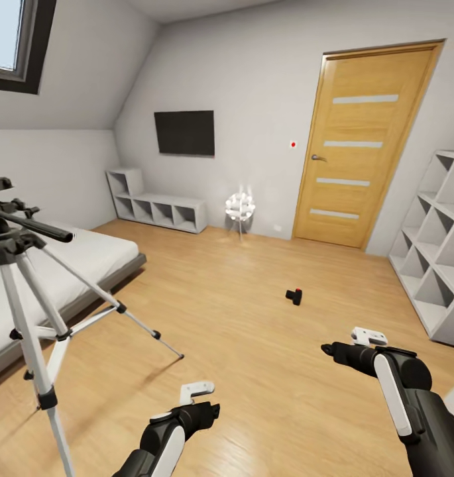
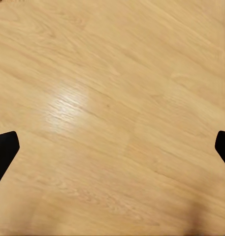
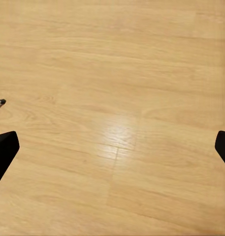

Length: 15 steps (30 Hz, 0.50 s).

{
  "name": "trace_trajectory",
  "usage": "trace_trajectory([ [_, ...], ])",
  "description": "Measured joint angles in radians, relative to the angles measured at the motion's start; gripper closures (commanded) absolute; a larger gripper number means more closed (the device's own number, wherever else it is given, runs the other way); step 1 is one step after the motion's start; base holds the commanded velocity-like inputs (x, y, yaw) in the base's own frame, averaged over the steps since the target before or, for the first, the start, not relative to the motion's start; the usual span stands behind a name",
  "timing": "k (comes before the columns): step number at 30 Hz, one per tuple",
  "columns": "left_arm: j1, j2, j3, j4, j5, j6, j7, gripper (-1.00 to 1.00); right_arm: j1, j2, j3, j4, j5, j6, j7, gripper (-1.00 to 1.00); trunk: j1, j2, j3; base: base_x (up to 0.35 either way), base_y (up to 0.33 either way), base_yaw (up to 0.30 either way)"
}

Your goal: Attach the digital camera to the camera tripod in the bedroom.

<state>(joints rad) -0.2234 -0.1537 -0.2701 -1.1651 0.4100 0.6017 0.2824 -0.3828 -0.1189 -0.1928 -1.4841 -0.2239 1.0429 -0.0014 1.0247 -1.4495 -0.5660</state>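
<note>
black digital camera [image 1: 294, 296] with red dot, silver-legged black-jointed camera tripod [image 1: 28, 311], light wood floor [image 1: 253, 371], honey-brown door [image 1: 359, 146]

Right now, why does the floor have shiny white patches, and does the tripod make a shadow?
In the left wrist view, a pale glare patch sits on the wood floor; the right wrist view shows another. It looks like light bouncing off the boards. In the head view, the camera tripod throws soft dark streaks on the floor beside its legs, and the picture looks sharp.

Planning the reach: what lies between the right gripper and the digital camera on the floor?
Only bare wood floor, per the head view, separates the right gripper from the digital camera.
</note>
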Motion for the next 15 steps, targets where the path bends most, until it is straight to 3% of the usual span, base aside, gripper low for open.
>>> trace_trajectory([
  [15,0.000,0.001,0.000,0.001,0.000,-0.002,0.000,-1.00,0.002,0.001,-0.001,0.000,0.000,0.000,0.000,-1.00,0.000,0.000,-0.018,0.305,-0.066,-0.182],
])
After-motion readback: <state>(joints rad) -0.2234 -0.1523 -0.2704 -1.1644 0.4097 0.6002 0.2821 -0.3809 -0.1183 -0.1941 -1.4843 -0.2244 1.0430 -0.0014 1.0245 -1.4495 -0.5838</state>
